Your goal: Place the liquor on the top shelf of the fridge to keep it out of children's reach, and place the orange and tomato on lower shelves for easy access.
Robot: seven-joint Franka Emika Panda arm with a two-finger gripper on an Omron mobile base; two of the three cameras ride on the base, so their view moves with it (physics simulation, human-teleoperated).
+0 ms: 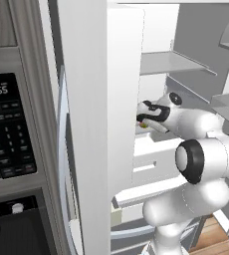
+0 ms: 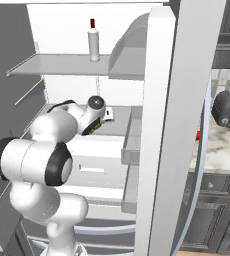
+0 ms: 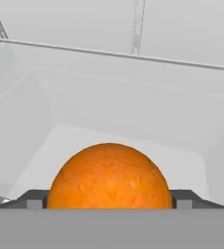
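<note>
On the left we saw the microwave point(image 1: 9, 124), and next to it the open fridge point(image 1: 101, 124), into which our arm reached. The hand point(image 1: 145, 121) was inside the white cavity, below the top shelf point(image 1: 171, 63) and at the level of the lower shelves point(image 2: 94, 167). From the hand view, the orange point(image 3: 109, 176) sat between the two fingertips point(image 3: 34, 198), so we judged the hand was grasping the orange, with a white compartment under and behind it.

The liquor point(image 2: 92, 44) stood upright on the top shelf, so that part looked done. The step in hand was placing the orange low. Next, we think the hand must lower it to the surface and release it there.

Further right, a small red thing, probably the tomato point(image 2: 198, 135), waited on the counter point(image 2: 219, 150) near the toaster point(image 2: 228, 109).
</note>
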